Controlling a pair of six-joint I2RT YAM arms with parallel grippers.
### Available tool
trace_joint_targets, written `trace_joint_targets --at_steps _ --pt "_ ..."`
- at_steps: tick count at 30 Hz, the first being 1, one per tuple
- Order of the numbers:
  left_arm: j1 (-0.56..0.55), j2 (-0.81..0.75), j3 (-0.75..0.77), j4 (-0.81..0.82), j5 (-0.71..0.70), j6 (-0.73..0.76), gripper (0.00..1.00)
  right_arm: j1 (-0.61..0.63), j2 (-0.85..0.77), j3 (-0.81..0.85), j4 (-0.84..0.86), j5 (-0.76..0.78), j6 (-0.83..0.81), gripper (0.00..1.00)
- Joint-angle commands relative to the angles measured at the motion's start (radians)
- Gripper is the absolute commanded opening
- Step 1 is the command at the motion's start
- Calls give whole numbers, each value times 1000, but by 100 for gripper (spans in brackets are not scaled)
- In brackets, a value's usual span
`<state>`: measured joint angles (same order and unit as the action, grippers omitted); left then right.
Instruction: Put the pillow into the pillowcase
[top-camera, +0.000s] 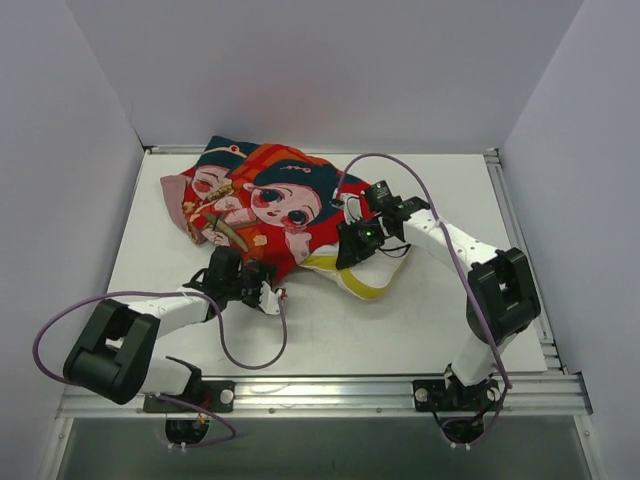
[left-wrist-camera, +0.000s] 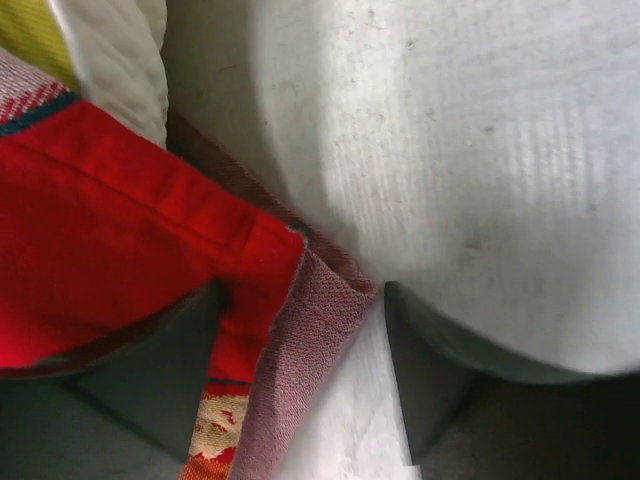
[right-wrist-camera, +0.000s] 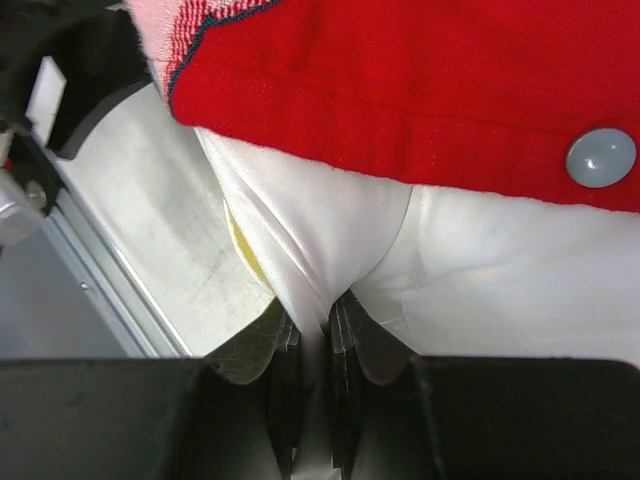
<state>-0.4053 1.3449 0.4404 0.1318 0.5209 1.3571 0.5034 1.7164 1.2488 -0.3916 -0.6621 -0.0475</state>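
As seen overhead, the pillowcase (top-camera: 258, 200) lies toward the table's (top-camera: 410, 325) far-left corner, the pillow (top-camera: 347, 273) poking out. Left wrist: the left pincer (left-wrist-camera: 300, 330) is released, straddling the limp hem. Right wrist: the right pincer (right-wrist-camera: 315, 320) is clenched on the pillow's cloth, likely soft and light, a sensible hold.

A lab test cell: white table (top-camera: 400, 330) (aluminium-framed) boxed in by plain walls (top-camera: 330, 70)

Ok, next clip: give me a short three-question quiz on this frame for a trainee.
1. True or false: the pillow is fully inside the pillowcase.
2. Which gripper is pinching the pillow's white cloth?
3. The band on the pillow's exposed edge is: A blue, B yellow, C green.
Key: 1 false; 2 the right gripper; 3 B.
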Motion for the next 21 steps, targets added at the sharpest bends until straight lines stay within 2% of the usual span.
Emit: trace_joint_targets --at_steps 1,3,4,6,7,8,9,10,11,14,18,21 --pt "-3 78 18 100 -18 137 65 -34 -86 31 -47 -158 38 0" --pt "-7 86 40 97 -4 145 51 -42 -92 37 -56 -182 37 0" --pt "-42 68 66 88 -7 140 27 -42 -90 43 -58 -194 40 0" --pt "-113 19 95 80 -32 72 0 -40 -86 70 -58 -238 57 0" --pt "-147 -57 118 28 -18 25 0 -37 -74 84 -55 -246 83 0" --pt "-212 -97 212 -39 76 -55 0 -32 -66 99 -37 -264 106 0" --pt "-242 -160 271 -233 134 -81 0 -29 -42 133 -21 -271 147 0" --pt "-275 -183 318 -294 186 -111 0 -23 -29 149 -3 -272 170 0" --pt "-340 -205 389 -325 223 -207 0 -10 -12 170 35 -271 190 0" --pt "-444 -268 445 -379 263 -313 0 10 67 239 141 -274 303 0" --pt "-474 -282 445 -446 243 -389 0 47 167 224 272 -251 437 0" --pt "-474 -292 414 -466 212 -415 0 52 198 106 431 -214 556 0"
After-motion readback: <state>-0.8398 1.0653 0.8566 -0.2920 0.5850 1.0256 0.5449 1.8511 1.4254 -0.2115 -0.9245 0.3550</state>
